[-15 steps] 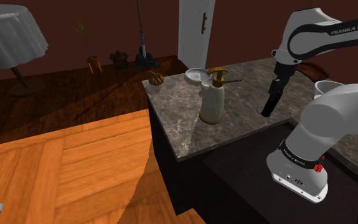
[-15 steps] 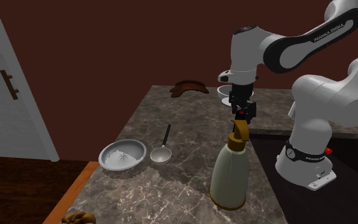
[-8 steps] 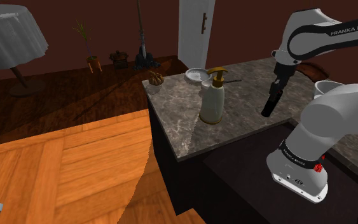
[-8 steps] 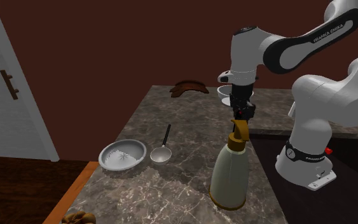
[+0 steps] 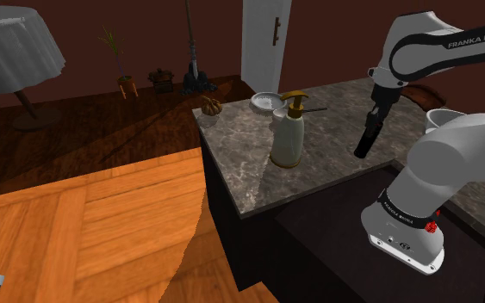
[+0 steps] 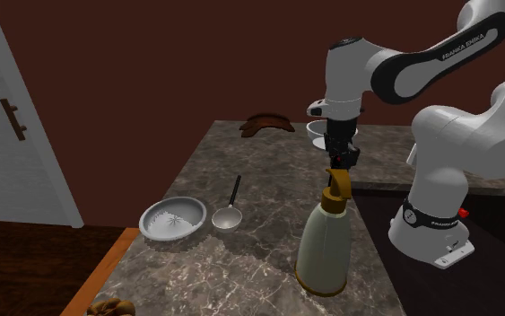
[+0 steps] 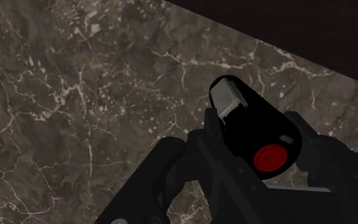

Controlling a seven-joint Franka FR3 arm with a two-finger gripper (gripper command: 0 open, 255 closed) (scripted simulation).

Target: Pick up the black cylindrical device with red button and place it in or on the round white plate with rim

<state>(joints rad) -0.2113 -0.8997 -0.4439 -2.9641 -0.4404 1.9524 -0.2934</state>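
Claw (image 7: pixel 260 167) is pinching the black cylindrical device (image 7: pixel 250 124). In the wrist view I see the black fingers (image 7: pixel 193 156) clasping its sides. The red button (image 7: pixel 271 157) is on the end face toward the camera, and there's a light grey patch (image 7: pixel 227 98) at the far end. The device is upright in the claw and a bit slanted in the shoulder view. I can't judge the clearance, if any, between it and the brown-grey marble counter (image 7: pixel 75 95). It's at the part of the counter close to the edge facing the stand (image 5: pixel 404 232).

Going outward:
- A cream soap dispenser (image 6: pixel 324 242) with a brass-coloured pump stands upright near the counter's edge on the wood floor (image 5: pixel 102 215) side. It's well apart from the claw in the shoulder view. In the second exterior view its pump overlaps the claw.
- Past it, the white rimmed plate (image 6: pixel 172 218) lies flat near the counter corner toward the white door (image 5: pixel 264 39).
- A metal ladle (image 6: pixel 228 214) lies just beside the plate, bowl end next to the rim.
- A small brown object (image 5: pixel 210 106) sits at the adjacent corner. I can't tell what it is.
- A white bowl (image 6: pixel 317 132) and a curved brown piece (image 6: pixel 266 123) sit near the wall-side edge, behind the arm.
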